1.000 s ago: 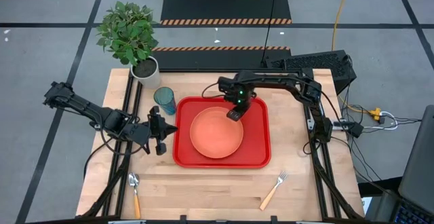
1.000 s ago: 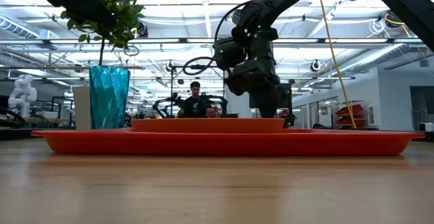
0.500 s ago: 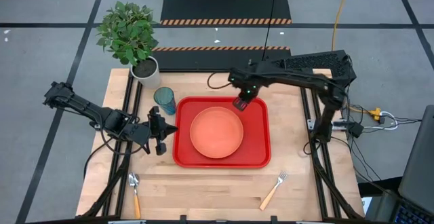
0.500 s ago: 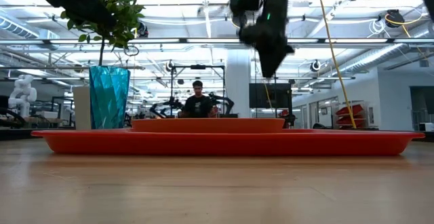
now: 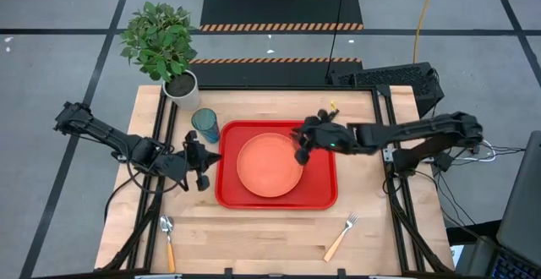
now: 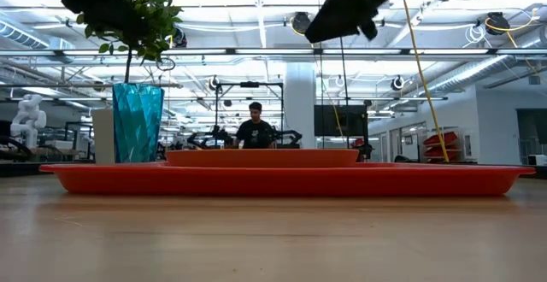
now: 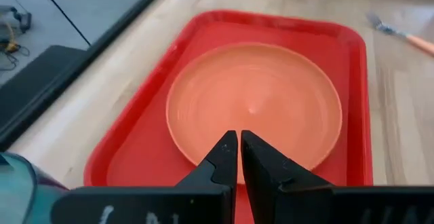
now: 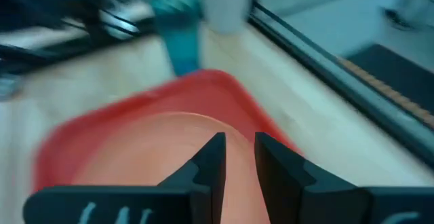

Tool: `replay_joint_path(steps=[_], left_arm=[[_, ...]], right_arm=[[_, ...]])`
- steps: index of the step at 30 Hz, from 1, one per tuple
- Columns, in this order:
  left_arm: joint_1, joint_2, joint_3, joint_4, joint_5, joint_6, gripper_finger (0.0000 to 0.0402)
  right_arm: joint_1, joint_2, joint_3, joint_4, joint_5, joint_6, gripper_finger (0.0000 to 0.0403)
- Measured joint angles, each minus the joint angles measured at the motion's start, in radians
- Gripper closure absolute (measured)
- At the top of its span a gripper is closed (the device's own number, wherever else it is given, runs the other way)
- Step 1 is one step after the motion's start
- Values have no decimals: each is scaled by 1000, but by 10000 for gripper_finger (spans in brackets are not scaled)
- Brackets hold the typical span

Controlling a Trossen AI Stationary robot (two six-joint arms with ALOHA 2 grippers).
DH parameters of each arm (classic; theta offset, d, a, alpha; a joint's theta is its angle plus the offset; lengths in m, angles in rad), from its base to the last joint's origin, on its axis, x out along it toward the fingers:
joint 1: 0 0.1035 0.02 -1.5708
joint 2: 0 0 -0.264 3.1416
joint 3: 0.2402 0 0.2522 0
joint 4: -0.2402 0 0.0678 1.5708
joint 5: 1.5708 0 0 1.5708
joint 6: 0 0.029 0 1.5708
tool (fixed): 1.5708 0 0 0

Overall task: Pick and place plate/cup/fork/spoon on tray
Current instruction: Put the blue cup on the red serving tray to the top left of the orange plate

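The salmon-orange plate [image 5: 269, 166] lies flat in the red tray [image 5: 325, 196] at the table's middle. The teal cup [image 5: 204, 125] stands on the table by the tray's far left corner. At the near edge, the spoon [image 5: 167, 238] lies to the left and the fork [image 5: 341, 237] to the right. My right gripper [image 8: 237, 140] hovers high over the plate's right rim [image 5: 302, 154], pointing toward the table's left, open by a narrow gap with nothing in it. My left gripper [image 7: 239, 134] hangs shut and empty beside the tray's left edge [image 5: 203, 162].
A white pot with a green plant [image 5: 179, 86] stands at the far left corner, just behind the cup. A black device [image 5: 397, 80] sits off the far right corner. In the low view a person [image 6: 255, 130] shows in the room beyond.
My right gripper has risen from the plate's far right rim, well clear of the tray. It has tipped from pointing down to nearly level, facing the table's left, while its arm swung out to the right. The plate has stayed flat in the tray.
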Motion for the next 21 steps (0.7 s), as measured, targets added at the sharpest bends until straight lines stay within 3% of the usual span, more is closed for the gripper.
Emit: replay_joint_path(steps=[4,8,12,21], left_arm=[[1,0,0,4,-102,-25,376],[2,-3,0,-45,-132,-24,376],[30,-9,64,-138,-65,-9,376],[162,45,394,-608,75,-87,376]], right_arm=[[11,-77,-222,315,-88,-38,330],[15,-139,-358,481,-91,-105,330],[15,-186,-426,539,-88,-183,330],[15,-198,-456,606,-90,-359,330]])
